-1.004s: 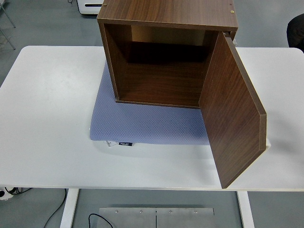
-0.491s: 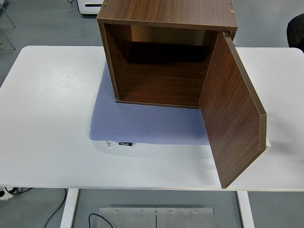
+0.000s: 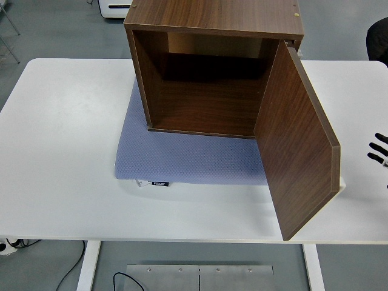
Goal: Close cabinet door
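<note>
Table (image 3: 66, 151): white, carries everything; the cabinet stands at its far middle.
Cabinet (image 3: 212, 18): a walnut-brown box, open front facing the near edge, inside bare as far as can be seen. It is probably set there so that an arm from either side can reach its front.
Mat (image 3: 188, 160): a blue-grey dimpled pad under the cabinet, sticking out toward the near edge in front of it; likely there to keep the cabinet from sliding when the door is pushed.
Cabinet door (image 3: 297, 145): hinged on the cabinet's right side, swung wide open, its free edge out past the mat near the table's front. It stands roughly square to the cabinet's front, so the whole swing is left to do.
Right hand (image 3: 379, 150): only black fingertips show at the frame's right edge, right of the door and apart from it. The fingers look spread and hold nothing; placed there, I judge, to push the door's outer face leftward.
Left hand: out of view.
In the way: nothing lies in the door's arc toward the cabinet; the mat is flat beneath it.
</note>
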Motion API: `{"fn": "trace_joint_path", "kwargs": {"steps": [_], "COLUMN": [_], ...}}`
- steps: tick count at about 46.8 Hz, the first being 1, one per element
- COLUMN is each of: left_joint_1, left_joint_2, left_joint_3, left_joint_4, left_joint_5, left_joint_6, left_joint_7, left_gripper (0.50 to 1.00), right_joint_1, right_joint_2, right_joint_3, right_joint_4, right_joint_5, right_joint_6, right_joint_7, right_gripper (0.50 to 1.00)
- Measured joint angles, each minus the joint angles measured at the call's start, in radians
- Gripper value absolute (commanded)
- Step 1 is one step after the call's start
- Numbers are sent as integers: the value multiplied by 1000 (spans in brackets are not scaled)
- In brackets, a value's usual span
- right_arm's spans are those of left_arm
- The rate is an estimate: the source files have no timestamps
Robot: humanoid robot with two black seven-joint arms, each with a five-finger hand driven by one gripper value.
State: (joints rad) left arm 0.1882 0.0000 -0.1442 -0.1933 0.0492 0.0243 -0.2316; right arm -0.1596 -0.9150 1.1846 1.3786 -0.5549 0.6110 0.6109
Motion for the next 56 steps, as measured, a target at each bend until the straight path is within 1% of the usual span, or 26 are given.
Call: {"fn": "trace_joint_path", "kwargs": {"steps": [21, 40, 56], "left_joint_1": [0, 0, 0], "left_joint_2": [0, 0, 0], "left_joint_3": [0, 0, 0], "left_joint_4": [0, 0, 0], "left_joint_5": [0, 0, 0], "left_joint_6": [0, 0, 0], "left_joint_7": [0, 0, 0], "left_gripper": [1000, 1000, 1000], "right_joint_1": [16, 46, 46], "right_joint_2": [-38, -84, -87], "right_joint_3": [3, 3, 2], "right_joint_4": [28, 83, 103], "right_joint_5": [-2, -2, -29], "right_joint_6": [0, 0, 0], "right_joint_7": [0, 0, 0], "right_gripper": [1000, 1000, 1000]}}
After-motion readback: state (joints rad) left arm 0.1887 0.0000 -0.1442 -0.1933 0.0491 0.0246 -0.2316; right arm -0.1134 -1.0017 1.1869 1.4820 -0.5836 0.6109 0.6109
